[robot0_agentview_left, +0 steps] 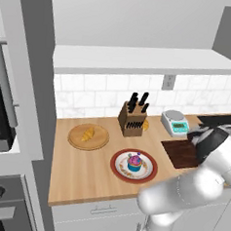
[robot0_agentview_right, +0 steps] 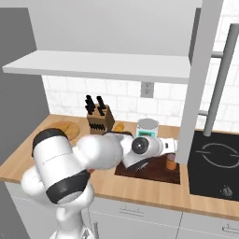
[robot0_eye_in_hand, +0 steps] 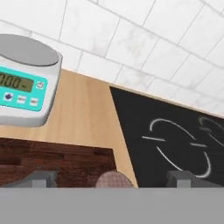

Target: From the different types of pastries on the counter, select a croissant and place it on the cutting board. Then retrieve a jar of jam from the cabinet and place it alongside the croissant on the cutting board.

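- Gripper (robot0_eye_in_hand: 113, 178) jaws wide open, raised clear of the jar of jam (robot0_eye_in_hand: 114, 179), which stands on the cutting board (robot0_eye_in_hand: 52, 159) near its right edge.
- Risk: a finger clips the lid if the hand dips and tips the jar.
- Croissant (robot0_agentview_left: 89, 133) sits on the round board (robot0_agentview_left: 100, 142), not the cutting board; that step looks undone.

Kitchen: cooktop (robot0_agentview_right: 215, 161), knife block (robot0_agentview_left: 132, 119), counter (robot0_agentview_left: 79, 171)
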